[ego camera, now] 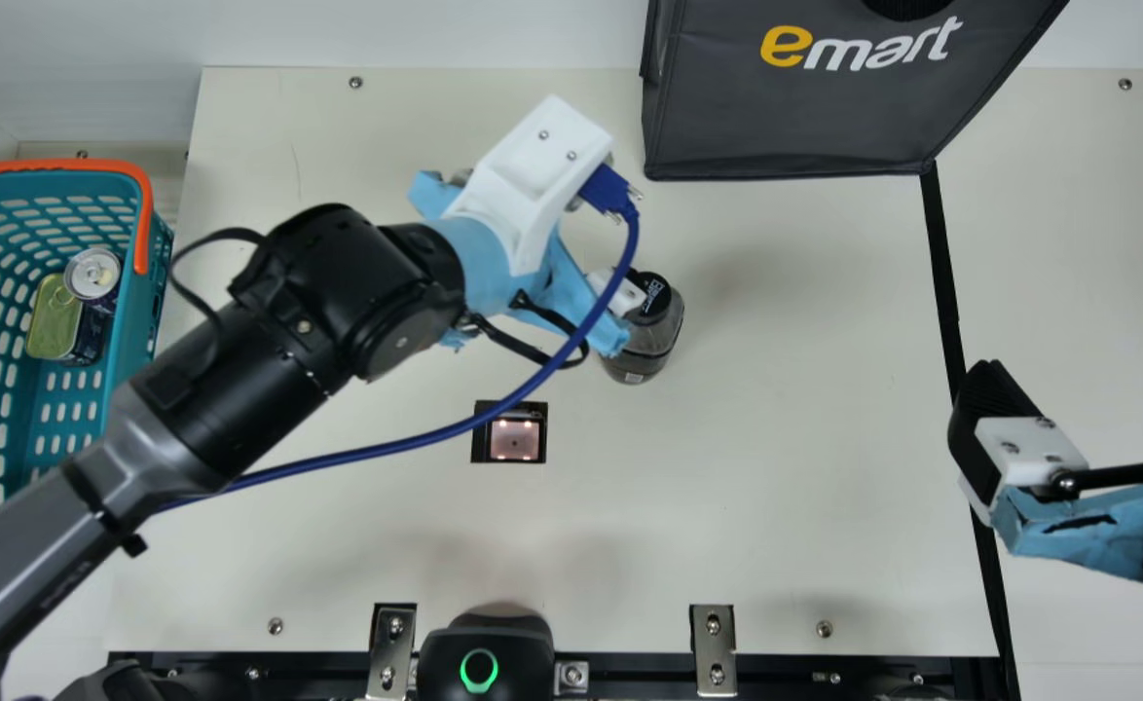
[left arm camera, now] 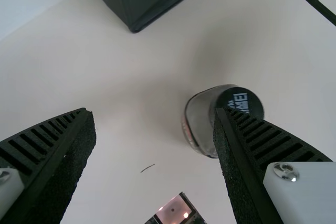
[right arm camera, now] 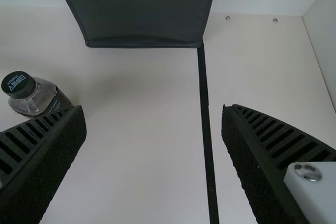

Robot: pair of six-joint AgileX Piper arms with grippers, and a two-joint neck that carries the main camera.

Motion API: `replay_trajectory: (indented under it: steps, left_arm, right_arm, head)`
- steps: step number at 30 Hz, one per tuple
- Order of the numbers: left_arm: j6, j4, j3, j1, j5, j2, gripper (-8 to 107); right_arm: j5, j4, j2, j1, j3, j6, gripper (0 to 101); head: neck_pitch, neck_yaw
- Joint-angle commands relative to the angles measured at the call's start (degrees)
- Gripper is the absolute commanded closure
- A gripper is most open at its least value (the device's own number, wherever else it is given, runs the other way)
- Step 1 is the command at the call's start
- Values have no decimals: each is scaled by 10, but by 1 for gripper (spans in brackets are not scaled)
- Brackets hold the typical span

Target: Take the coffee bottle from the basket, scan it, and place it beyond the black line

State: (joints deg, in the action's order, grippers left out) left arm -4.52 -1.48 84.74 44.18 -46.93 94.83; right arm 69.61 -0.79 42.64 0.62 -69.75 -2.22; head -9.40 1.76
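Coffee bottle on the table, near the scanner, short of the black line; white print on its cap, yellow-and-white lettering on the bag; left gripper — beside the bottle — and right gripper both hold their fingers apart.

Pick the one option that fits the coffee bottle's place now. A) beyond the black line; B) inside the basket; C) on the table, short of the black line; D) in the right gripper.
C: the coffee bottle is on the table, on the basket's side of the black line.
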Motion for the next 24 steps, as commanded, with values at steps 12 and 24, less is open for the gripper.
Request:
replay_trajectory:
  steps: [12, 24]
  left_arm:
    - [17, 7, -53, -80, 9, -45, 9]
    - [51, 20, -88, -169, 17, -76, 9]
  right_arm:
    - [0, 0, 0, 0, 0, 0, 10]
    - [-1, 0, 0, 0, 0, 0, 10]
  head:
    - [15, -2]
    - [15, -2]
